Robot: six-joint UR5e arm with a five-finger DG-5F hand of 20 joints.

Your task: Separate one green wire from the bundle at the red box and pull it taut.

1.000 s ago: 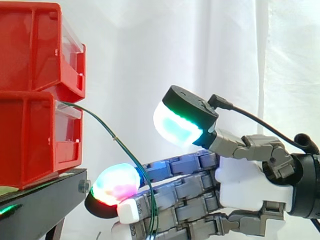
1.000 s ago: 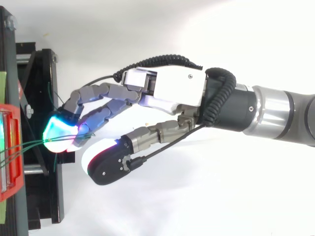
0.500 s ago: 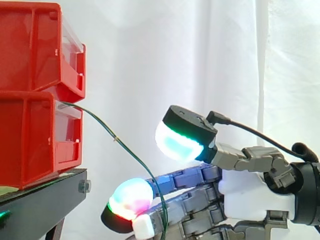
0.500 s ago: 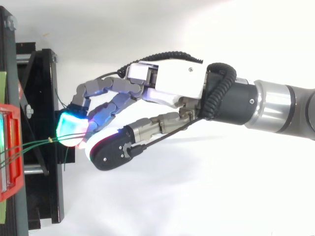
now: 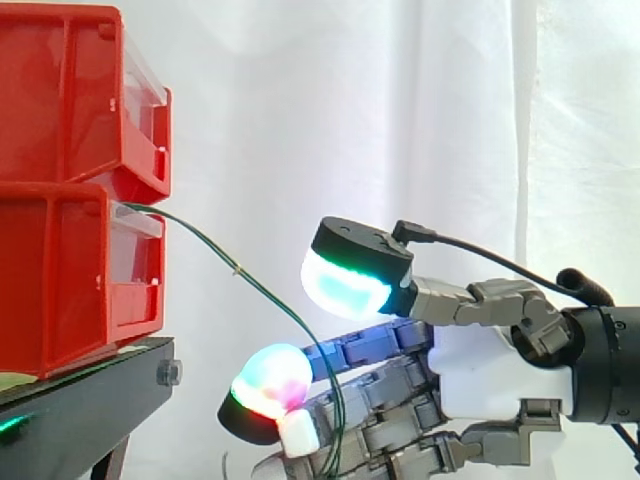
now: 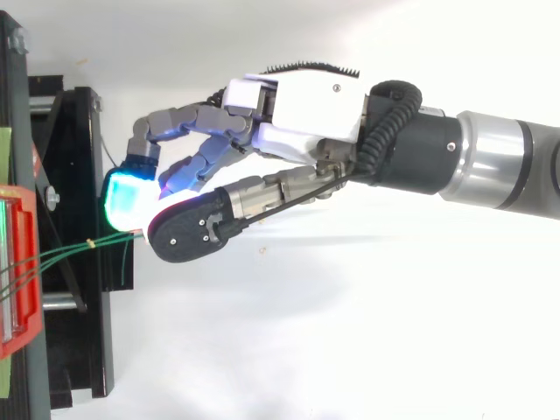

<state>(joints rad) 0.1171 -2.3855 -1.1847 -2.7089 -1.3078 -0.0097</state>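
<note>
Two stacked red bins [image 5: 70, 190] stand at the left on a black stand [image 5: 80, 395]. A thin green wire [image 5: 250, 280] leaves the lower bin and arcs down to the right into my hand [image 5: 490, 370]. It drops across the curled fingers [image 5: 390, 420] just behind a glowing red-green pad [image 5: 268, 382]. The thumb [image 5: 350, 270], glowing cyan, hovers above the fingers and is apart from them. From above, several green wires [image 6: 61, 254] fan out of the red bin [image 6: 16, 271] and end under the thumb tip of my hand [image 6: 302, 109].
A white curtain hangs behind the scene. The black stand [image 6: 79, 175] juts out toward the hand in the top view. The arm [image 6: 499, 166] enters from the right over a white surface.
The hand has drawn back a little from the bins and shifted sideways. The thumb has come lower toward the fingers. The green wire has followed the fingers to the right.
</note>
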